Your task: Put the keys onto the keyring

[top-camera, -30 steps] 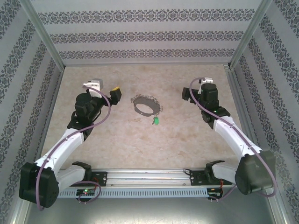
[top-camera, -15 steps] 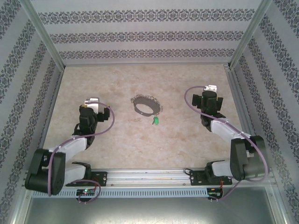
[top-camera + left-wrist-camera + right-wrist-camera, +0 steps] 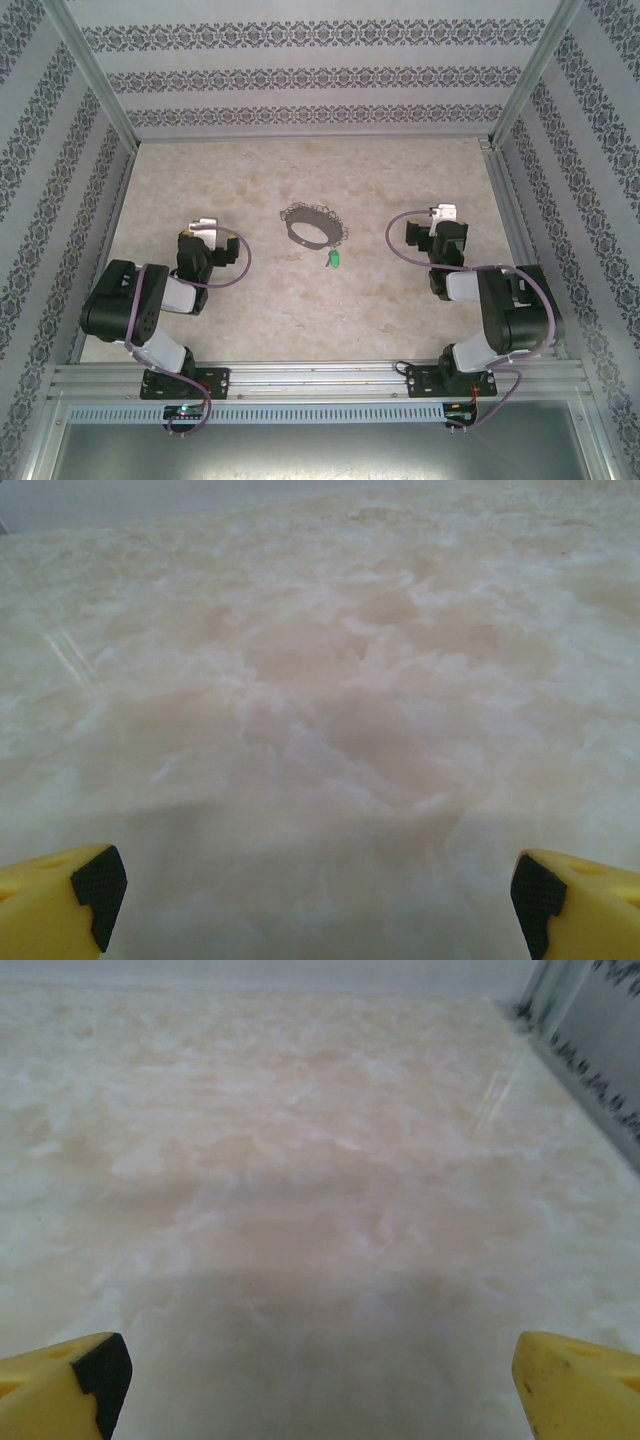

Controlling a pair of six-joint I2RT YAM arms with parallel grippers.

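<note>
Your left gripper point(image 3: 315, 892) is spread wide over bare table point(image 3: 320, 680), holding nothing, and your right gripper point(image 3: 322, 1378) gapes just as wide and just as empty. The keyring point(image 3: 312, 228) lies flat mid-table, well apart from both, with the green key point(image 3: 336, 259) just beside its near rim, outside the hoop.

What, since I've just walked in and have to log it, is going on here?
Nothing is being handled right now. Both robot arms sit folded low near their bases, and the left hand and right hand are open and empty over the table. The keyring lies mid-table with the green key just off its near edge. Whether they touch or the key is already threaded on is too small to tell.
</note>
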